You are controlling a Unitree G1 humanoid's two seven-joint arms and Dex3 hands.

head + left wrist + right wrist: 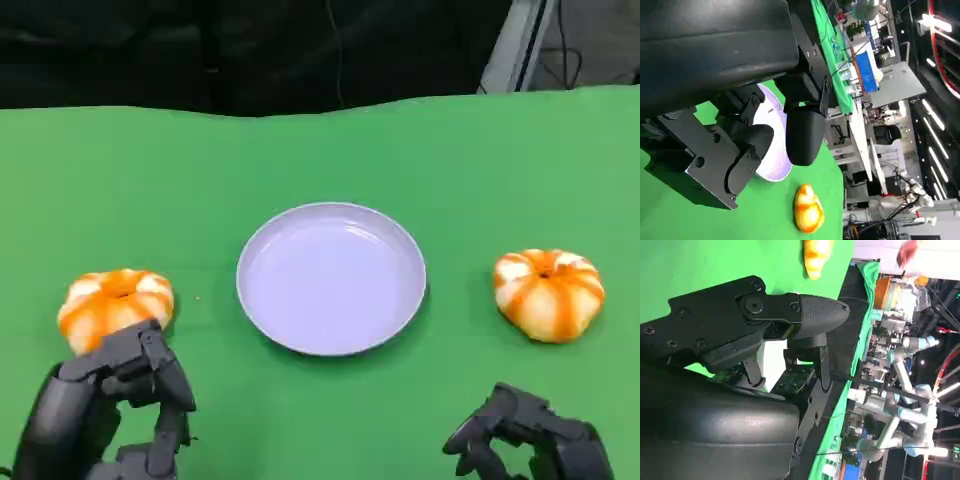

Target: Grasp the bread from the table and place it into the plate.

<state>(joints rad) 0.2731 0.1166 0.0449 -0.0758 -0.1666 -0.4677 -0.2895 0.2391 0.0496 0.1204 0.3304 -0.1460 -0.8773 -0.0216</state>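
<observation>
Lavender plate [331, 277] centred on green table [200, 180]; pumpkin-shaped bread [113, 305] left, another [548, 291] right. Left hand [120, 400] just beside left bread, fingers spread, empty. Right hand [525, 440] low, fingers apart, empty.

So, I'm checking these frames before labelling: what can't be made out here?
- Left bread: near side hidden by left hand, head view.
- Right hand: cut off by the bottom edge, head view.
- Plate: mostly hidden behind the fingers, left wrist view.
</observation>
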